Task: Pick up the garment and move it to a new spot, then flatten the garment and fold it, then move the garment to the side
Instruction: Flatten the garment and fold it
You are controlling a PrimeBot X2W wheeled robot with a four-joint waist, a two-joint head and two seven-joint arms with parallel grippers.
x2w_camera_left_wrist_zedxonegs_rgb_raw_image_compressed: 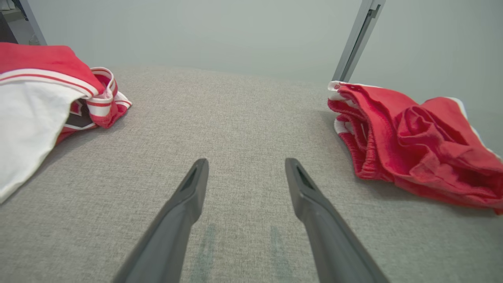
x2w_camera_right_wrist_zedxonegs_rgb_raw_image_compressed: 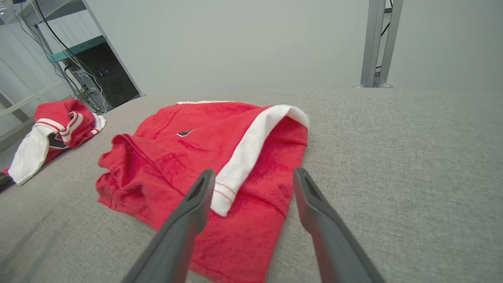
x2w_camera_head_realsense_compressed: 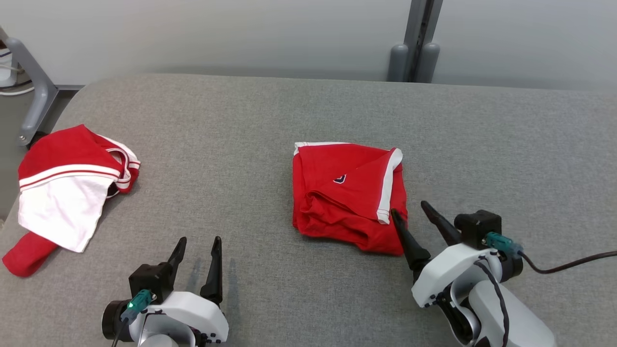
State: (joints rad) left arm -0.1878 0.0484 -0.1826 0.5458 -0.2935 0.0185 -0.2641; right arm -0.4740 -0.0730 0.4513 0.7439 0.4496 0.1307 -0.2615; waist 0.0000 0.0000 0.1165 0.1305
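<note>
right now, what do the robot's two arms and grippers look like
Both arms have smooth, glossy white shells. The left gripper and the right gripper each have two long, tapering dark grey fingers. A black boxy module sits on each wrist with a teal connector plugged into it. A black cable runs off from the right one.
</note>
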